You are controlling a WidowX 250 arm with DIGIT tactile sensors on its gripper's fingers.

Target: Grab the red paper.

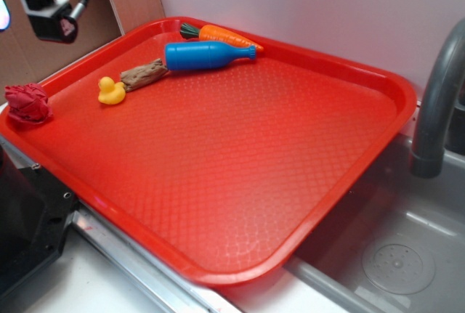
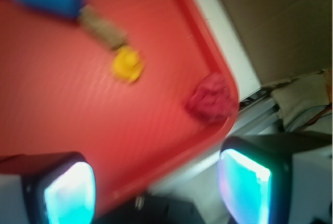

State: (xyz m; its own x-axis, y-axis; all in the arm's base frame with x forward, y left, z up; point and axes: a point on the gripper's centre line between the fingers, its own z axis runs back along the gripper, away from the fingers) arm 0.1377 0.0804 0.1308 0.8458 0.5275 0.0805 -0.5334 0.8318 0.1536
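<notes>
- Large bright red plastic tray [image 1: 240,182] with a textured floor, lying partly over a grey metal sink [image 1: 407,255]; curved grey faucet [image 1: 436,110] at its right edge.
- Black robot gripper [image 2: 156,187] up high, off the tray's left corner; wrist view shows the jaws spread apart, nothing between them, the two pads [image 2: 70,195] glowing pale blue-green. Wrist view is blurred.
- Blue plastic bottle [image 1: 207,56] on its side near the tray's far rim.
- Orange toy carrot with green top [image 1: 221,35] just behind the bottle, against the rim.
- Brown rough wood-like piece [image 1: 144,75] touching the bottle's base end.
- Small dark crimson crumpled paper wad [image 1: 27,103] in the tray's left corner, against the rim, well apart from the jaws.
- Small yellow rubber duck [image 1: 111,91] just beside the brown piece.
</notes>
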